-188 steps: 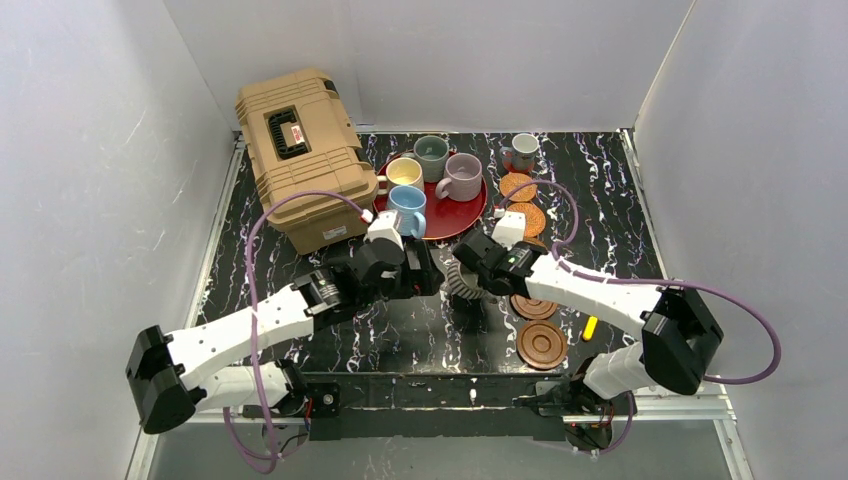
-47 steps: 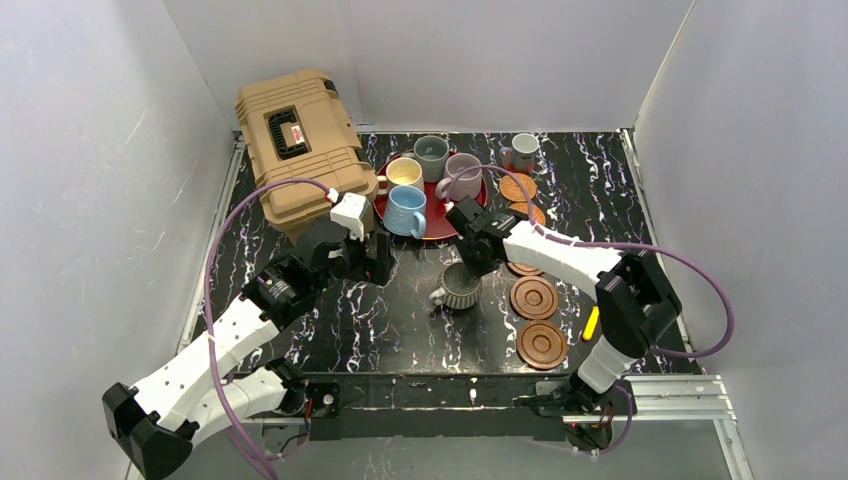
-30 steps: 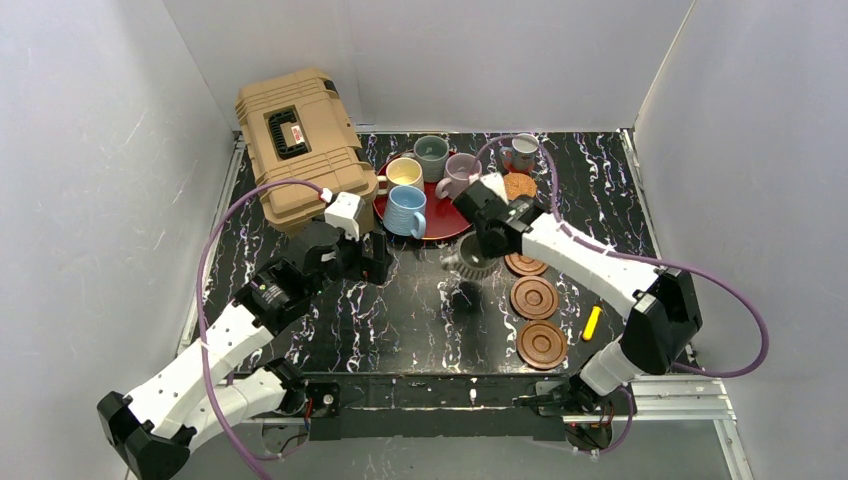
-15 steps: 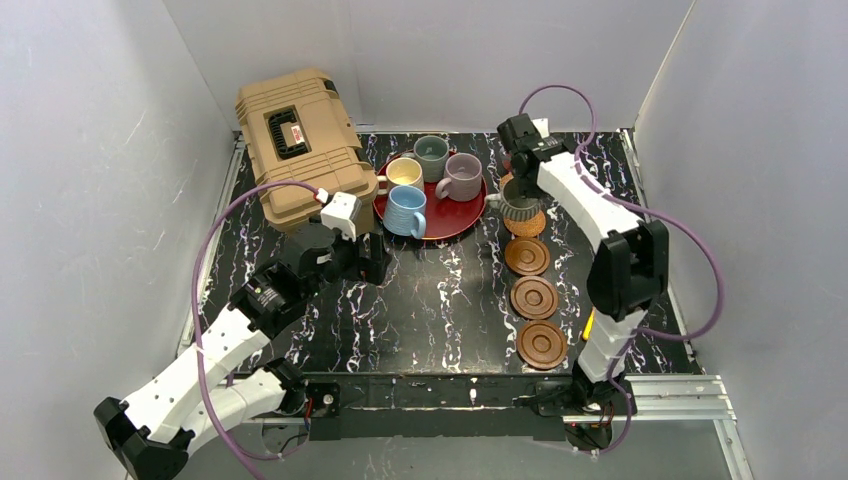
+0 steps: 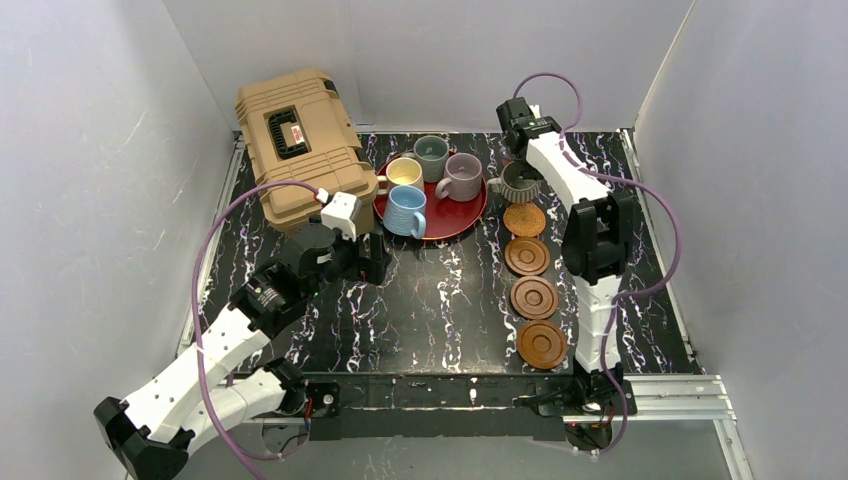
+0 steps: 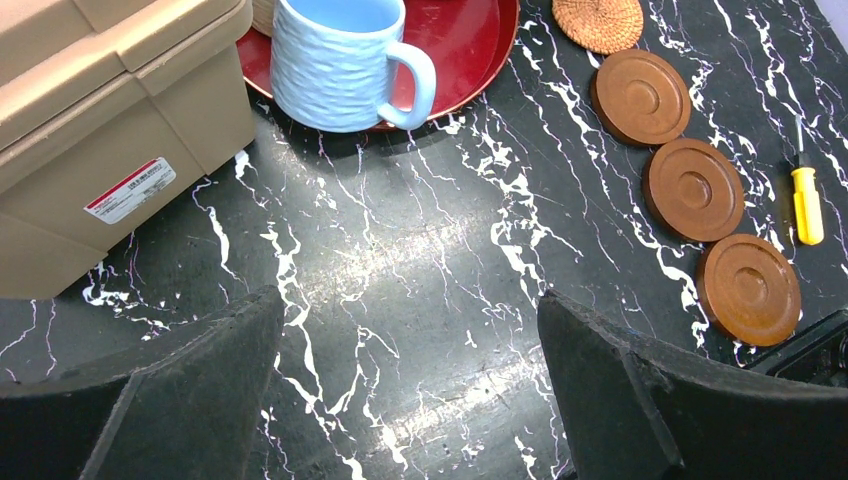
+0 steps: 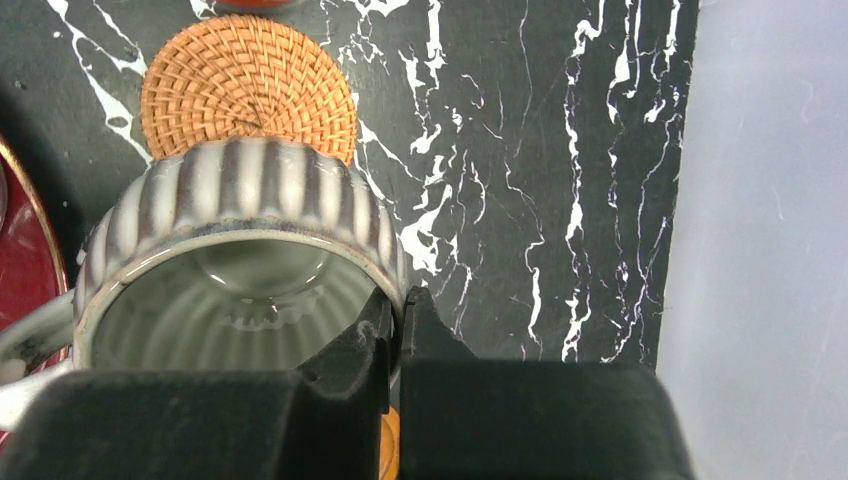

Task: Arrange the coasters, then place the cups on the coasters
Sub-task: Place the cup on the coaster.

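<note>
Carrying: our right pincer [image 7: 395, 325] pinches the ribbed grey mug [image 7: 240, 200], just swung over to the woven coasters [image 7: 250, 90].
Left pincer [image 6: 405, 335]: open, empty.

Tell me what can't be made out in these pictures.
- grey mug: whether it rests on anything. In the top view the mug covers its own spot. In the right wrist view the right gripper blocks what is below.
- screwdriver: top view, hidden behind the right arm.
- case label: left wrist view, print too small.
- tray: left wrist view, far part cut off by the top edge.
</note>
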`<state>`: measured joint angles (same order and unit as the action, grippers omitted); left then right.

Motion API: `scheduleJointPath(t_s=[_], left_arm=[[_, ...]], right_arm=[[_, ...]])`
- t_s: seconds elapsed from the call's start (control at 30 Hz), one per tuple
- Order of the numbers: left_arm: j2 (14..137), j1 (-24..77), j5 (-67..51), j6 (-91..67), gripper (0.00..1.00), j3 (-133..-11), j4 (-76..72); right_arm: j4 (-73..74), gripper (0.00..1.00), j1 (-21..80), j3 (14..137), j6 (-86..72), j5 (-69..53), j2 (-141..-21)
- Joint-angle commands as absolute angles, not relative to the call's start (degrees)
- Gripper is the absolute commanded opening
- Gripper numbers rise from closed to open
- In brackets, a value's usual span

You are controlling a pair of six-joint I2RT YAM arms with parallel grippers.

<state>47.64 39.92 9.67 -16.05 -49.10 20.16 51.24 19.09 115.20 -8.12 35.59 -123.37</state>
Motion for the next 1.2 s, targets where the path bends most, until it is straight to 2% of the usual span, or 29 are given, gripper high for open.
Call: scheduleJointPath(t_s=[0.0, 0.5, 1.17], left_arm=[[47.96, 39.73, 10.11, -15.82, 0.96, -48.60, 20.51], [48.60, 39.72, 9.67, -15.91, 0.96, -48.78, 20.56], [49.31, 39.73, 9.29, -15.78, 0.96, -49.04, 20.83]], right_arm=[[50.76, 0.01, 18.18, 121.84, -6.49, 36.09, -125.82], [49.42, 0.01, 15.10, 121.92, -10.32, 33.31, -128.19], [50.50, 0.01, 14.24, 128.66, -11.43, 31.98, -133.33]])
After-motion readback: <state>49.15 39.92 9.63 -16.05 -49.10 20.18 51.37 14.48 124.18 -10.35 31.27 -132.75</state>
